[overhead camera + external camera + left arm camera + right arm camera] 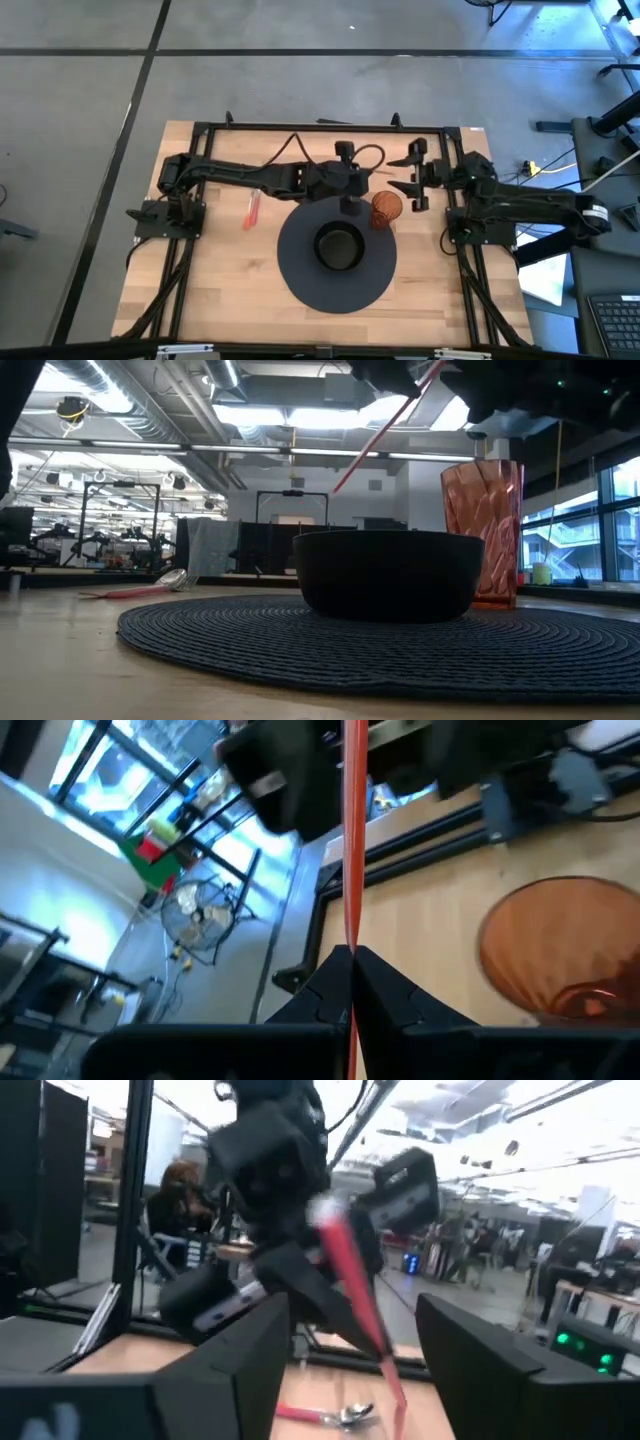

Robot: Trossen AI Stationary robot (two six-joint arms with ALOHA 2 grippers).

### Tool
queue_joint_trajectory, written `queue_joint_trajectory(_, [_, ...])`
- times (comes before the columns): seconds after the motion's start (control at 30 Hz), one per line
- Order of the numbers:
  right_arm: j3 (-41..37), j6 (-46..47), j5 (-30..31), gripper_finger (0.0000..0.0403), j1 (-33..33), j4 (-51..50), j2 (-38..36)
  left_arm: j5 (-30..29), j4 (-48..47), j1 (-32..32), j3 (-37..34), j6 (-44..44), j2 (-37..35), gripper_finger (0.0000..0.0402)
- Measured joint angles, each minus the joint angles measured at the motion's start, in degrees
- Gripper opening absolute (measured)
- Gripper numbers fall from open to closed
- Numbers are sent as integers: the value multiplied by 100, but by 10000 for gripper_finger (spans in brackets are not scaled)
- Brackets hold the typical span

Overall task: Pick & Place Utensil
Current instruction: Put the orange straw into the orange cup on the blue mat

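Note:
My left gripper [348, 198] is high up beyond the black bowl [338, 248], beside the orange ribbed cup [385, 210]. It is shut on a red-handled utensil [385, 430]. The bowl and cup stand on a dark round woven placemat [300, 275]. A second red-handled spoon [250, 210] lies flat on the wooden table left of the mat. My right gripper [412, 176] is open and empty at the far right, just beyond the cup. The held utensil's head is hidden. My left gripper pinches the red handle [351, 935] between its two fingers. The handle runs along the fingers and out past their tips. It is lifted clear and slants downward, with its free end [337, 488] in the air above the bowl.
The table's black frame rails [320, 126] run along the far edge and both sides. The cup [482, 530] stands close behind the bowl [390, 572]. Bare wood lies left of the mat around the loose spoon [150, 586].

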Motion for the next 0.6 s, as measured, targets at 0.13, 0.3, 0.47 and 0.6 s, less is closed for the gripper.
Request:
queue_joint_trajectory(0.13, [84,138,-114,237,0,381,310,8,2,-111,0,13,0,2])
queue_joint_trajectory(0.3, [84,255,-297,233,0,825,591,-25,2,-176,0,13,0,2])
queue_joint_trajectory(0.47, [84,276,-409,210,0,1047,754,-29,2,-165,0,1,0,2])
queue_joint_trajectory(0.6, [84,263,-409,175,0,1042,816,-32,2,-158,0,-5,0,2])
